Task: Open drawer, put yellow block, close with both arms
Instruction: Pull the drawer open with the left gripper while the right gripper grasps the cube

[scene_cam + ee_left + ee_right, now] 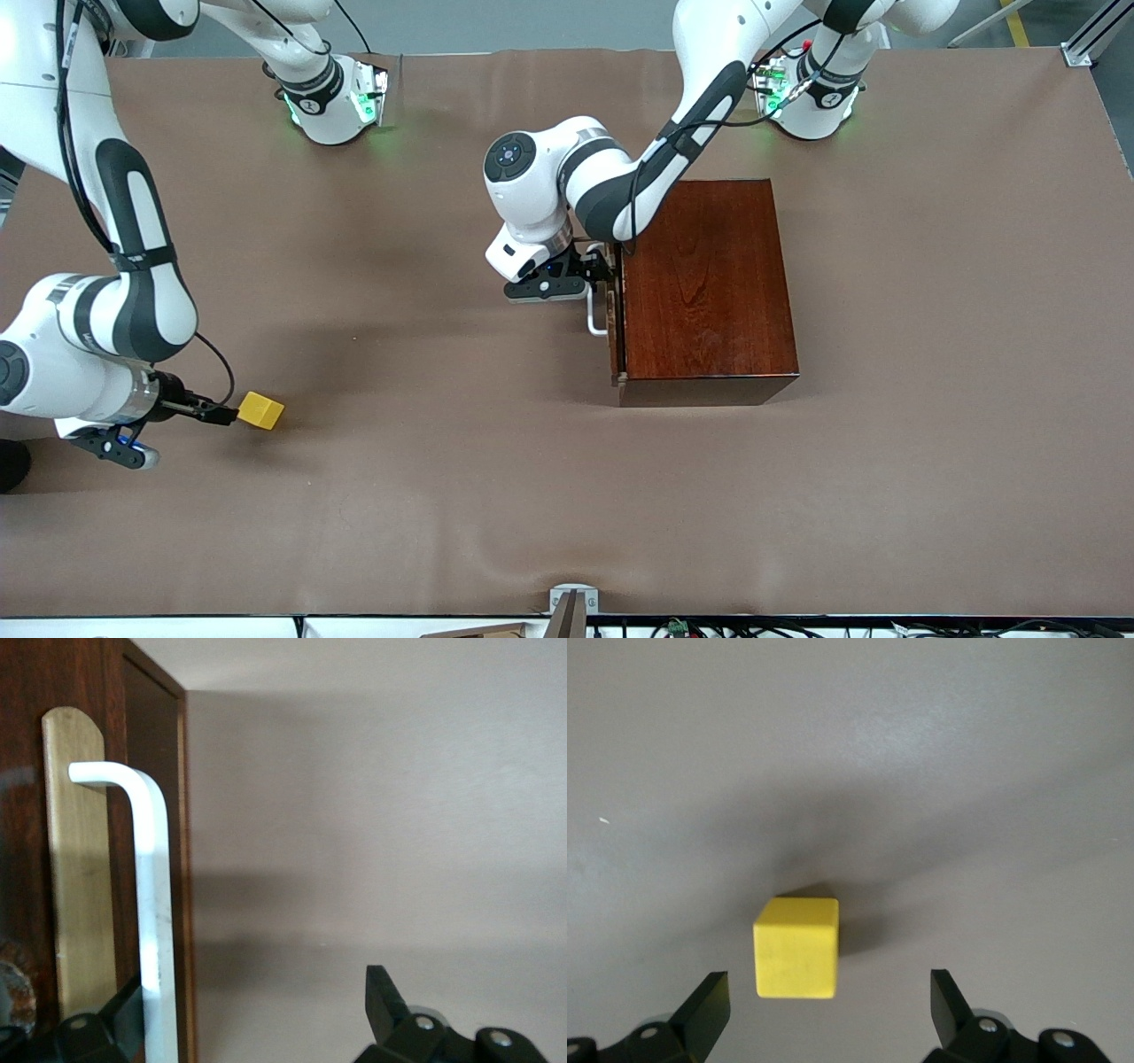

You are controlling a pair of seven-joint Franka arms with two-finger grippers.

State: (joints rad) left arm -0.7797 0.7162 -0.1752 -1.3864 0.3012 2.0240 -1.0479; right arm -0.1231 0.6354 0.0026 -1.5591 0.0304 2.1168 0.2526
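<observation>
The dark mahogany box (709,292) stands mid-table. Its drawer front (614,332) faces the right arm's end and sits flush with the box; the pale tray is hidden. The white bar handle (595,319) shows in the left wrist view (151,904) on a pale wooden plate. My left gripper (609,266) is open (252,1010), and one finger (120,1020) reaches past the handle, so the bar lies between the jaws. The yellow block (261,410) lies on the table toward the right arm's end. My right gripper (226,414) is open (828,1005), low, with the block (796,948) just ahead of its fingertips.
The brown table mat (443,496) spreads around the box and the block. A small metal bracket (573,602) sits at the table edge nearest the front camera. The arm bases (337,106) glow green along the top.
</observation>
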